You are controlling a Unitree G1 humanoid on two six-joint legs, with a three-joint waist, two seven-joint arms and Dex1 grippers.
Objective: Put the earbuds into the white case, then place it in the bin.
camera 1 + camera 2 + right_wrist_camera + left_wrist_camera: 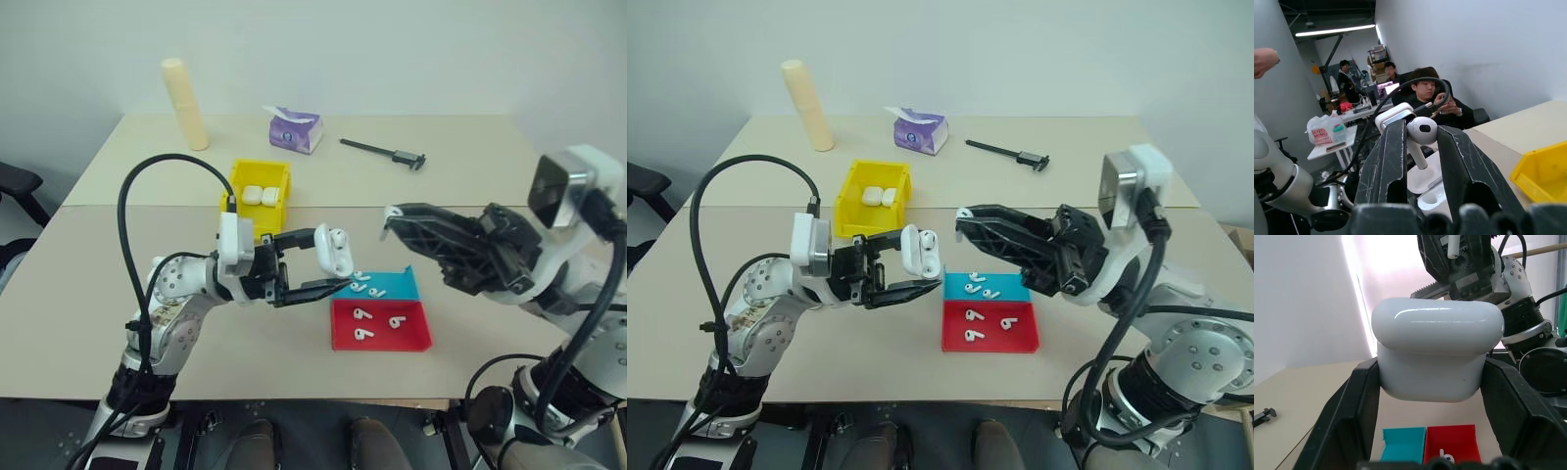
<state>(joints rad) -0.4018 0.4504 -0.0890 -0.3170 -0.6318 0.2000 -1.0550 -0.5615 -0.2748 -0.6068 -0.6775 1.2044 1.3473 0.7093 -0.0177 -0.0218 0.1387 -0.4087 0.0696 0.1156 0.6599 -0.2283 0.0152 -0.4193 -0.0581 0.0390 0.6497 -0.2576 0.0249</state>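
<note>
two beige worktop (118, 294) slabs butted together, seam running across, pale wall behind; the right wrist view looks past the arms into a room with seated people at desks under a strip light, and a person's hand at its edge. far left on the rear slab a tall cream cylinder (185, 104) stands leaning a little; right of it a purple tissue pack (295, 130) with a white sheet pulled up, then a black caliper (384, 151) lying flat, well apart from everything else. the bin (278, 201) sits at the seam, yellow, open-topped, with two white cases (259, 195) side by side inside. in front of it the left tool (326, 266) points toward the right arm and is clamped on the white case (336, 250), held above the worktop with its lid swung up; the left wrist view shows the case pinched between both black fingers (1347, 426). right of that, low on the near slab, the teal tray (400, 285) with three earbuds (367, 284) lying near its left end, and touching its front edge the red tray (413, 335) with three more earbuds (374, 321) scattered inside. the right tool (390, 219) reaches in from the right, raised, tip near the case but apart from it; its fingers are partly closed and pinch one earbud (1421, 131), stem hanging down between them.
</note>
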